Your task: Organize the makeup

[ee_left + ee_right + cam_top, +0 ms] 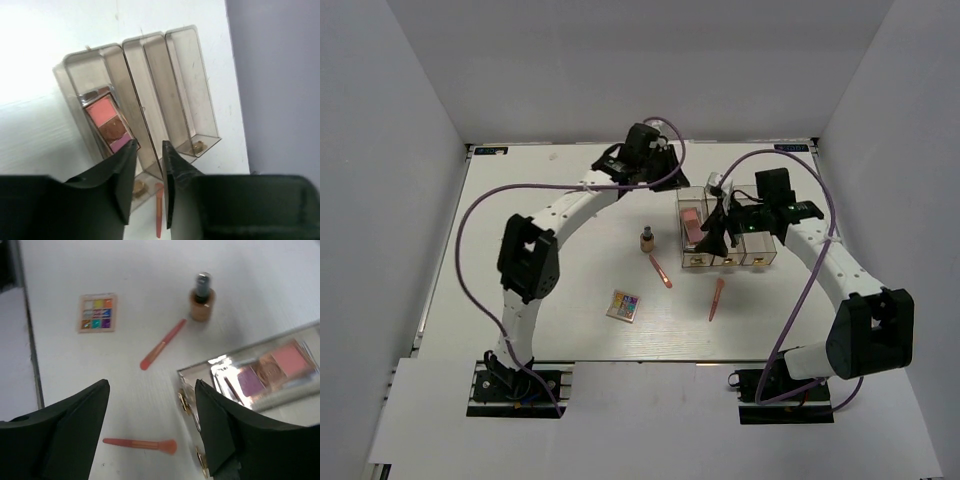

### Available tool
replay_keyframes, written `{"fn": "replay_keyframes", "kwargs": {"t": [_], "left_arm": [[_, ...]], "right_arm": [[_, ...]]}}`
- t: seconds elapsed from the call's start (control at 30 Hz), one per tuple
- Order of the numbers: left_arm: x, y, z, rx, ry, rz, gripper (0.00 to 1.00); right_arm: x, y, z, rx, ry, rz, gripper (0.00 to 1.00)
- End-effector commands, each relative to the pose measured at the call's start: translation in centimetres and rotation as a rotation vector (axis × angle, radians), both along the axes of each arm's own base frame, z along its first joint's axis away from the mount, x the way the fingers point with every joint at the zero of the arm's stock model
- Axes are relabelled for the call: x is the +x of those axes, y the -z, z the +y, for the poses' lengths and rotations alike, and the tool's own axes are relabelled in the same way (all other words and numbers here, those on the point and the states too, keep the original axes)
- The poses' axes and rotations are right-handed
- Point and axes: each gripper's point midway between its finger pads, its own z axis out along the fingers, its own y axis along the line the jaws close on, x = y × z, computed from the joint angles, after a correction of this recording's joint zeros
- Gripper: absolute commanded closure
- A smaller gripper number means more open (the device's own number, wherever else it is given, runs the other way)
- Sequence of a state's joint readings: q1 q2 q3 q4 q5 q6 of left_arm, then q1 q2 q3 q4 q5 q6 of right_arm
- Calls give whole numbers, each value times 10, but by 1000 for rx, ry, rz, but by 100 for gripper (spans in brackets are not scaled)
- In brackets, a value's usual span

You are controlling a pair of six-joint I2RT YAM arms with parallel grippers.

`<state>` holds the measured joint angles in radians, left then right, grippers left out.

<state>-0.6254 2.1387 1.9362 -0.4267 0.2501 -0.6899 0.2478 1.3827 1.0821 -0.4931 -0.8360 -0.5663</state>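
Note:
A pink-brown palette (pixel 691 228) lies in the left compartment of the clear box (pixel 760 258); it also shows in the left wrist view (pixel 110 125) and the right wrist view (pixel 270 371). A tan bottle (pixel 646 240) stands left of the box. Two coral sticks (pixel 661 271) (pixel 716 298) and a multicolour palette (pixel 623 305) lie on the table. My left gripper (pixel 660 160) hovers behind the box, its jaws a narrow gap apart and empty (pixel 148 145). My right gripper (pixel 714 240) is wide open and empty above the box's front-left corner (pixel 152 385). No brown-gold palette shows.
The box's middle and right compartments (pixel 192 85) hold nothing. Gold knobs (pixel 183 402) line the box front. White walls enclose the table on three sides. Purple cables loop over both arms.

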Motion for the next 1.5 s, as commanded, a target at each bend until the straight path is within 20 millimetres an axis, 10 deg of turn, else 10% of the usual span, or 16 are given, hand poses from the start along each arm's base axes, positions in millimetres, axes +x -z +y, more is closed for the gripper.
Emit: {"fn": "replay_keyframes", "kwargs": {"t": [0.0, 0.27, 0.53, 1.47], "left_arm": [[-4, -83, 55, 34, -101, -172, 64], [-61, -22, 167, 217, -322, -45, 20], [-99, -9, 240, 282, -495, -9, 14], [-145, -15, 305, 372, -639, 22, 11]], "right_arm": [[-35, -16, 23, 109, -276, -73, 24], [-73, 30, 80, -64, -502, -120, 11], [-74, 88, 132, -296, -376, -73, 11], [-98, 142, 201, -368, -246, 57, 11]]}}
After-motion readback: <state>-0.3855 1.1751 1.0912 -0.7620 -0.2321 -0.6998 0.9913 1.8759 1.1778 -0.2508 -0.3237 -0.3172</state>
